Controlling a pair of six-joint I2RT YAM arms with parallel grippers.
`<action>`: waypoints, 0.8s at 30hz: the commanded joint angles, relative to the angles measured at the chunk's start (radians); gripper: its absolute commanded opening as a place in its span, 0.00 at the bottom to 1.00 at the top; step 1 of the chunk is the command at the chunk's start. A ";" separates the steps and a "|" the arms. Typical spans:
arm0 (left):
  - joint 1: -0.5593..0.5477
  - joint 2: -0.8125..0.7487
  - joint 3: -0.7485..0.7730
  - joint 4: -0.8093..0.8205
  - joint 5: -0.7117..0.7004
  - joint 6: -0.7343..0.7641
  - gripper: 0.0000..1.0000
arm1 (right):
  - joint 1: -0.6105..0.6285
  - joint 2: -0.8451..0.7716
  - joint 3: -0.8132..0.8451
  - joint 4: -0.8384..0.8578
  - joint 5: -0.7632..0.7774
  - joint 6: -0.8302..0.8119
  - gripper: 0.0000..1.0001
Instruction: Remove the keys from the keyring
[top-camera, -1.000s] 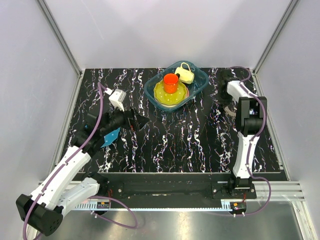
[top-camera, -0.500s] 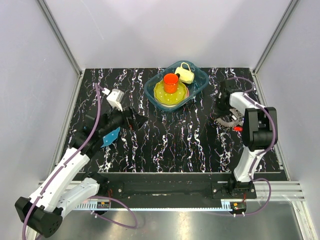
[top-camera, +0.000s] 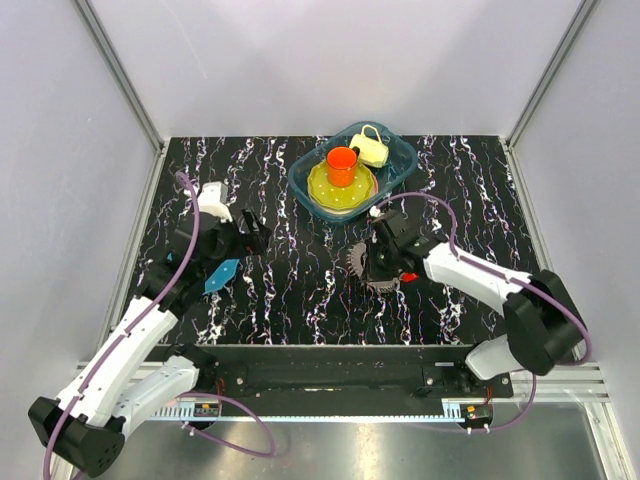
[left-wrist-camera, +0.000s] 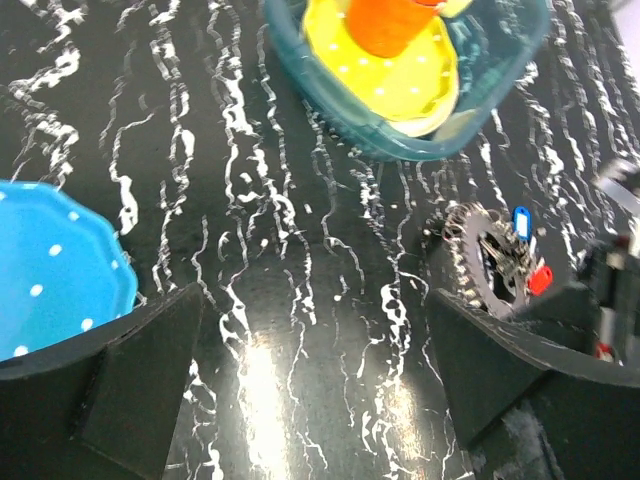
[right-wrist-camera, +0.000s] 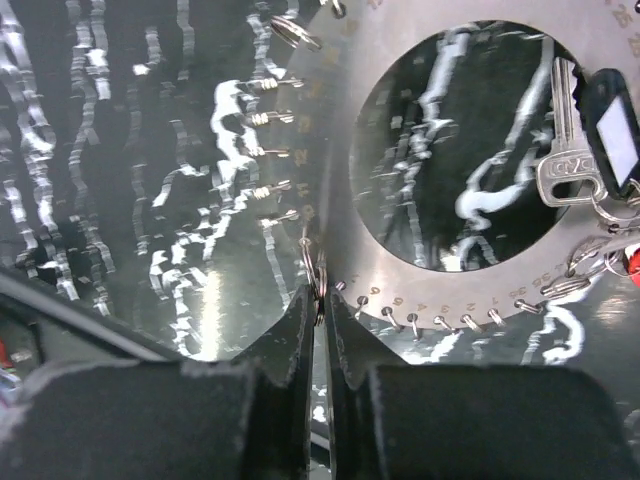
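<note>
The keyring is a flat metal ring fringed with small hooks, near the table's middle. It also shows in the left wrist view and the right wrist view. A silver key with a blue tag and a red tag hang at one side of it. My right gripper is shut on a small split ring at the keyring's rim. My left gripper is open and empty, over bare table left of the keyring.
A teal bin at the back centre holds a yellow plate, an orange cup and a pale yellow pot. A blue dotted plate lies under my left arm.
My right arm has swung from the right rear of the table to the middle, bringing the keyring along. My left gripper has drawn back slightly to the left.
</note>
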 joint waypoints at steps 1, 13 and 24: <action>0.000 0.010 0.056 -0.089 -0.149 -0.147 0.95 | 0.066 -0.087 -0.050 0.200 -0.026 0.172 0.06; 0.000 0.105 -0.112 0.089 0.176 -0.336 0.89 | 0.191 -0.130 -0.133 0.503 -0.069 0.271 0.06; -0.049 0.292 -0.136 0.230 0.238 -0.405 0.88 | 0.223 -0.143 -0.226 0.688 -0.135 0.301 0.06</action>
